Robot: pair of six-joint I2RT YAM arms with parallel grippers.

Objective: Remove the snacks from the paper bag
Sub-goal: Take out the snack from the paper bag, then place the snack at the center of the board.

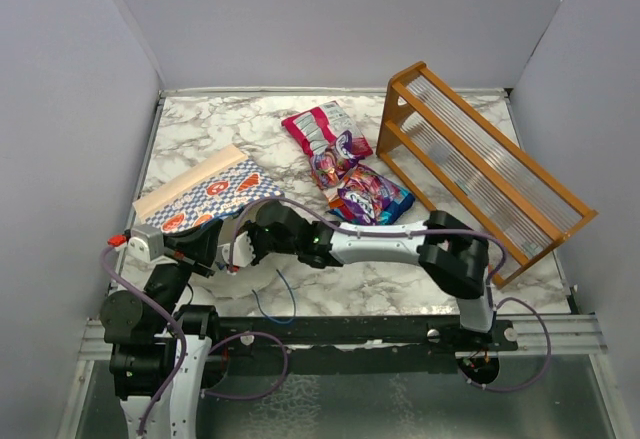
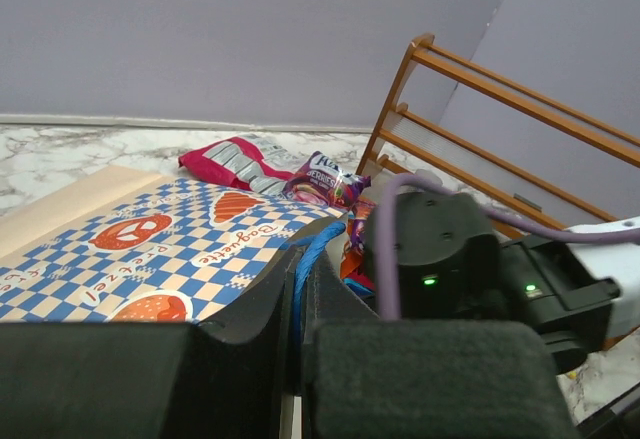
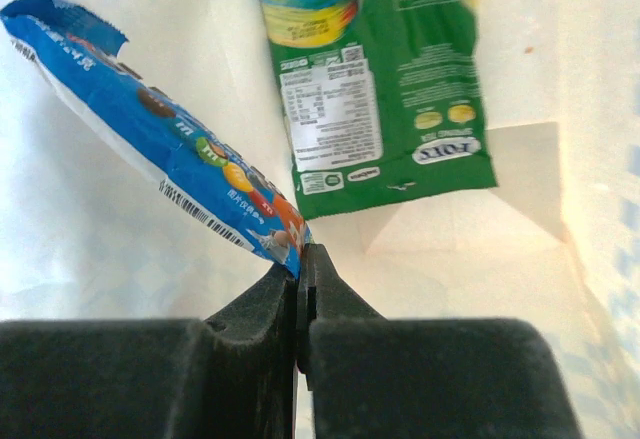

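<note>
The blue-and-white checkered paper bag [image 1: 210, 194] lies on its side at the left, mouth toward the arms. My left gripper [image 2: 300, 259] is shut on the bag's blue cord handle [image 2: 318, 244] at the mouth. My right gripper [image 3: 300, 257] is inside the bag's cream interior [image 3: 480, 259], shut on a corner of a blue snack packet [image 3: 150, 149]. A green packet [image 3: 380, 89] lies deeper in the bag. On the table outside lie a pink-and-white packet [image 1: 315, 127], a purple packet [image 1: 340, 159] and a blue-purple packet [image 1: 372, 197].
An orange wooden slatted rack [image 1: 480, 169] stands tilted at the right, close to the loose packets. The right arm [image 1: 380, 244] stretches across the table's front toward the bag. A loose blue cord loop [image 1: 272, 304] hangs near the front edge. Grey walls enclose the table.
</note>
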